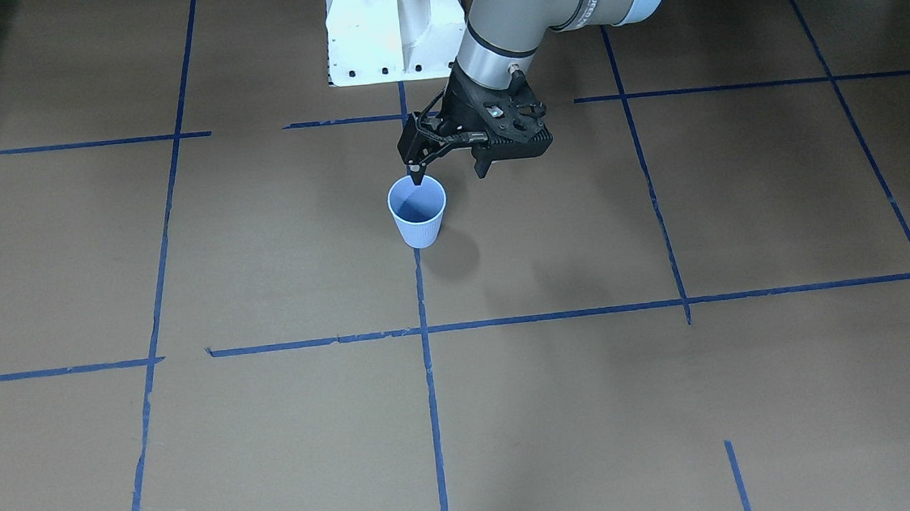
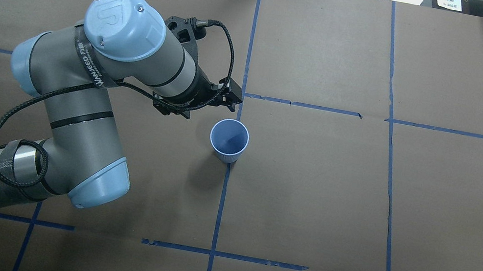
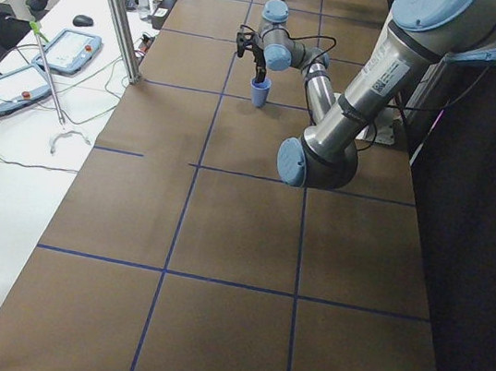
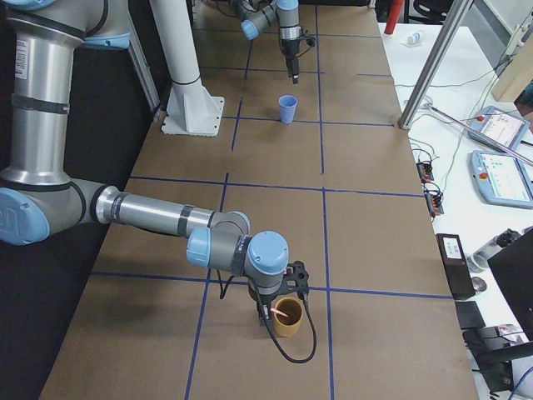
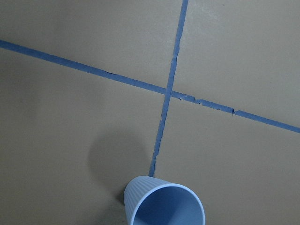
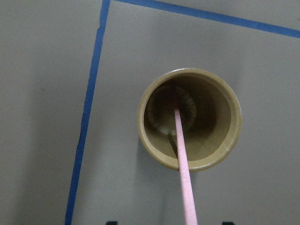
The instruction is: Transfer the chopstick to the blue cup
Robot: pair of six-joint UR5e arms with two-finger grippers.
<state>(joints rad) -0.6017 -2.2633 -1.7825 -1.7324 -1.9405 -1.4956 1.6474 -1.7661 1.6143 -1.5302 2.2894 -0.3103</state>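
The blue cup (image 1: 418, 218) stands upright and empty near the table's middle; it also shows in the overhead view (image 2: 229, 141) and in the left wrist view (image 5: 164, 206). My left gripper (image 1: 450, 176) is open and empty, just above and behind the cup, with one fingertip (image 1: 416, 179) over its rim. The pale pink chopstick (image 6: 180, 136) stands tilted in a tan cup (image 6: 140, 122) at the table's right end (image 4: 287, 318). My right gripper (image 6: 168, 223) hovers over that cup. Its fingertips just show at the frame's bottom edge, wide apart on either side of the stick.
The white robot base (image 1: 392, 25) stands behind the blue cup. Blue tape lines (image 2: 223, 192) cross the brown table. An aluminium post (image 3: 124, 13) and a desk with teach pendants (image 3: 63, 51) lie along the far side. The left arm's elbow (image 2: 74, 126) hangs over the table's left half.
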